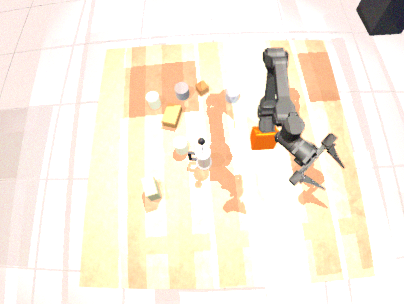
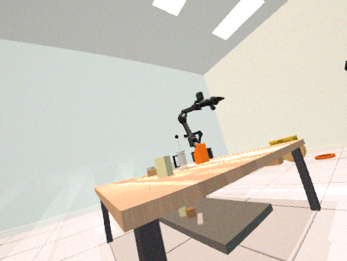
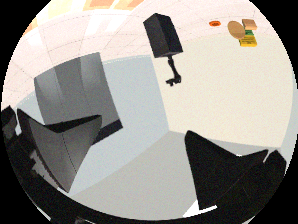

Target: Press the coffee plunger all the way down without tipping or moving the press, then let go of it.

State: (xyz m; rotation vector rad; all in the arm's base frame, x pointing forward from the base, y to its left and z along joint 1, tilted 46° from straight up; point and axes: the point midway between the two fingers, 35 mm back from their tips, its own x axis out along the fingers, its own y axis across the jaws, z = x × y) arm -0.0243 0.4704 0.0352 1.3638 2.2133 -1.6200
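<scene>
Glass coffee press upright, plunger rod vertical, raised; gripper wide open, empty, well apart

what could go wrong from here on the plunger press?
1. The gripper is open, raised high and off to one side of the coffee press; a badly aimed descent onto the small plunger knob could push it sideways and tip the press.
2. A pale cylinder stands close beside the press, so the wide-open gripper might clip it on approach.
</scene>
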